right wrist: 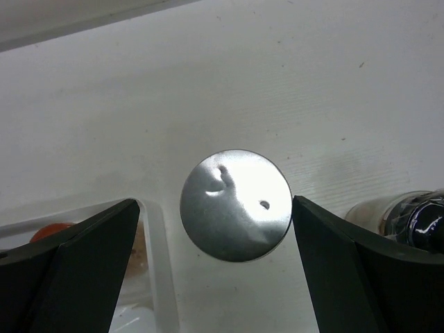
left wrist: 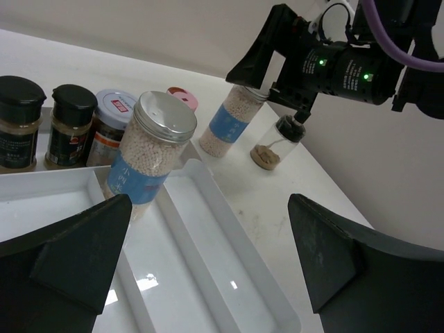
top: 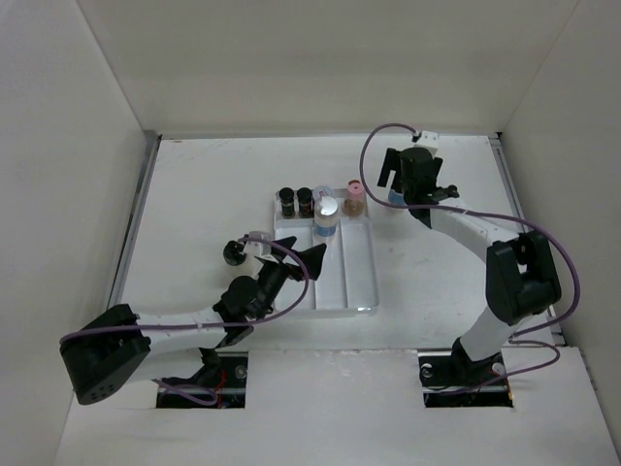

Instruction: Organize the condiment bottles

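**Both grippers spread wide at the clear divided tray (top: 361, 291).**
The left gripper (left wrist: 209, 205) is hovering empty above the tray. The right gripper (right wrist: 215, 202) is straddling a grey-lidded pale bottle (right wrist: 236, 205) on the table (top: 194, 214) beside it. Black-capped bottles (top: 288, 199) are standing at the tray's far end.

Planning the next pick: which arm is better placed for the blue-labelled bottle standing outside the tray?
Right. The right gripper, open, hangs directly above that bottle, a finger either side. The left gripper is open too, but across the tray.
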